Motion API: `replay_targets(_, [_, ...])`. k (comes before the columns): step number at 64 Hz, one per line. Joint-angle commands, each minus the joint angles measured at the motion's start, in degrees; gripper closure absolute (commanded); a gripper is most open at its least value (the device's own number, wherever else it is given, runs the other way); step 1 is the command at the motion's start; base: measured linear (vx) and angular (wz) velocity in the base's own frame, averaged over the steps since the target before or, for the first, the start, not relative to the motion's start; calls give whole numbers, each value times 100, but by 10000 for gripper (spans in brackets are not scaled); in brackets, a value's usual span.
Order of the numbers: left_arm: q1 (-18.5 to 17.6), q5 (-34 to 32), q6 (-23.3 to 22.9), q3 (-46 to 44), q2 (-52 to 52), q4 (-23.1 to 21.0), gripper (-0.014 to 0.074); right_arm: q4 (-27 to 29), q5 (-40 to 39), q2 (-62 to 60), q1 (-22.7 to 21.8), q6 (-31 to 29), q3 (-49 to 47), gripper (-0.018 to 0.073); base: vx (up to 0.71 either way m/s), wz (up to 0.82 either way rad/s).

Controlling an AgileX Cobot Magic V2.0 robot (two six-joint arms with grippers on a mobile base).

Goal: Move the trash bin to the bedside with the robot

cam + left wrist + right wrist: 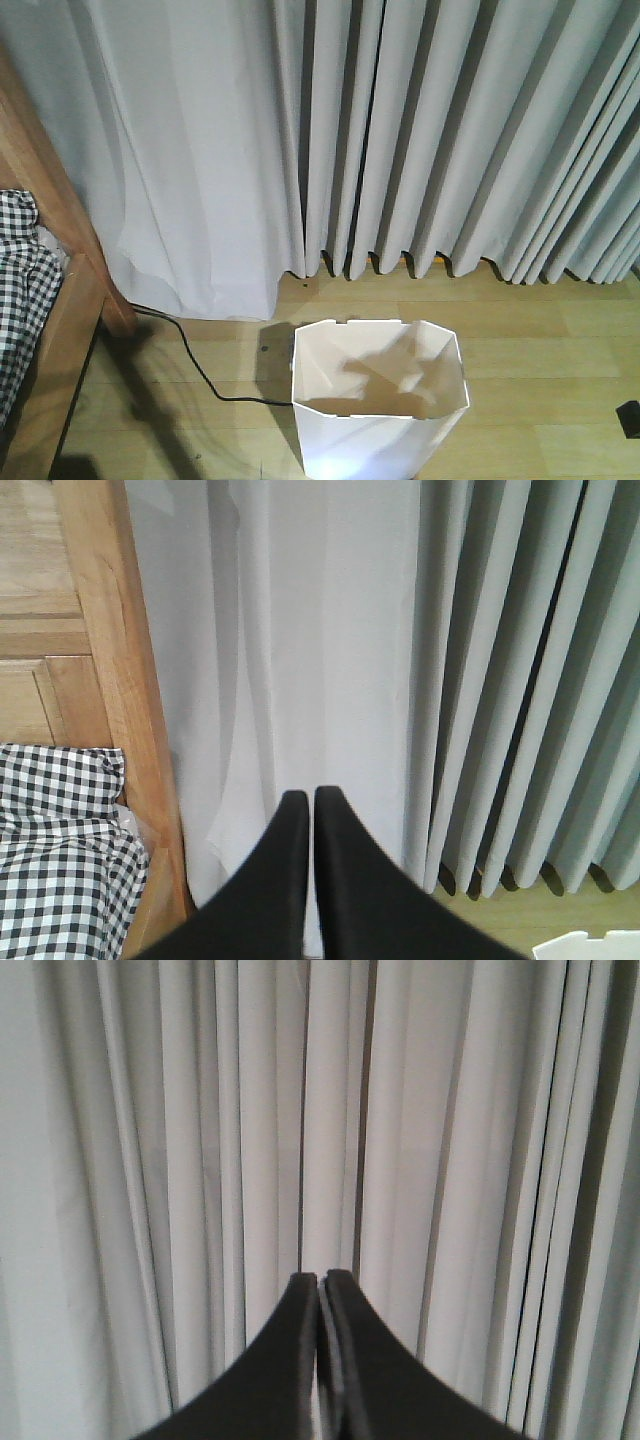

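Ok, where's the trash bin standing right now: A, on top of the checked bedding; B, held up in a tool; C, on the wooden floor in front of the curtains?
C: the trash bin stands on the wood floor before the curtains, apart from the bed.

trash bin (378, 420) | white, upright, open | floor, near bedside (45, 330)

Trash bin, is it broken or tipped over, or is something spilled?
Nothing stands out. The trash bin stands upright on the wooden floor, looks whole and empty, and nothing is spilled. A black cable snakes across the floor from the bed to the bin.
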Motion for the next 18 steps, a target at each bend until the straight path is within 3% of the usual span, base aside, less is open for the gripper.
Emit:
replay_targets(1, [-12, -398, -25, 107, -80, -21, 603, -10, -404, -70, -12, 4, 39, 568, 0, 0])
replay_targets(18, [-12, -398, -25, 107, -80, -21, 603, -10, -404, -70, -12, 4, 39, 568, 0, 0])
